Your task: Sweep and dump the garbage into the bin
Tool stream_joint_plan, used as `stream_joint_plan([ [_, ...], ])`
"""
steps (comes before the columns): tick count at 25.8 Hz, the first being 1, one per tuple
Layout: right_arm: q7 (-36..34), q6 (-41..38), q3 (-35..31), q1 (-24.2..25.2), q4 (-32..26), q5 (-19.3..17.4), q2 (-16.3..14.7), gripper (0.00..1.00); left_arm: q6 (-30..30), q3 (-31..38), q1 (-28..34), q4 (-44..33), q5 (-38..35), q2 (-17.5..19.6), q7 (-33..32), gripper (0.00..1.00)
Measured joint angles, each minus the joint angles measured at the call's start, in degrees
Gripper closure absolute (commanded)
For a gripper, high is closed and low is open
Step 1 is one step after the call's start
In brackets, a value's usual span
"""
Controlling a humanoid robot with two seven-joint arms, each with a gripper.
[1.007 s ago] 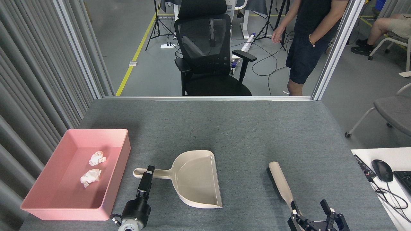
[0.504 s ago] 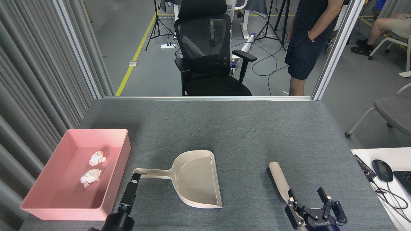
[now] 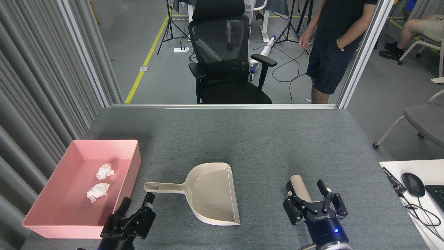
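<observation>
The pink bin point(image 3: 126, 194) sits at the table's left edge, and both wads of white garbage point(image 3: 105, 171) point(image 3: 97, 192) lie inside it. In the middle lies a beige dustpan point(image 3: 213, 192), empty, its handle pointing left toward the bin. My left gripper point(image 3: 137, 203) is open just below the end of that handle, touching nothing. On the right, the brush point(image 3: 297, 185) lies on the table. My right gripper point(image 3: 310, 199) is open over it, with a finger on each side of the brush, hiding most of it.
A black office chair point(image 3: 225, 59) stands beyond the table's far edge, and a person point(image 3: 329, 52) stands at the back right. A white desk point(image 3: 388, 165) with a mouse point(image 3: 412, 184) and cables adjoins the table's right side. Grey curtain folds point(image 3: 41, 104) line the left.
My left gripper has drawn back from the dustpan handle, turned, and now shows open fingers. My right gripper has moved forward from the lower edge over the brush. The person has shifted slightly.
</observation>
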Motion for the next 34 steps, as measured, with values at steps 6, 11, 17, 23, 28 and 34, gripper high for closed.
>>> stream_joint_plan([
  [6,-0.8,1.5,0.6,0.4,-0.5,2.6,1.7,0.03,-0.5,0.2,-3.3,-0.7,-13.4,-0.5,2.1,0.02],
  [11,-0.9,3.6,0.7,-0.1,-0.2,11.8,7.8,0.03,2.4,2.8,-6.1,-0.7,-16.9,-1.1,2.3,0.02],
  [17,-0.9,4.8,0.7,-2.5,0.4,15.8,11.9,0.03,2.7,6.3,-6.2,-0.8,-20.4,1.5,3.3,0.01],
  [23,-1.1,4.9,0.6,-6.3,3.1,16.1,12.4,0.03,2.4,7.7,-3.9,-0.8,-21.0,1.6,6.3,0.01],
  [28,-1.1,4.6,0.6,-6.9,4.7,16.1,12.1,0.03,2.5,7.9,-2.1,-0.9,-21.1,0.3,8.5,0.01],
  [34,-1.9,3.4,0.7,-6.3,4.9,16.1,12.1,0.03,2.5,7.8,-1.2,-0.8,-21.1,0.1,8.6,0.01],
])
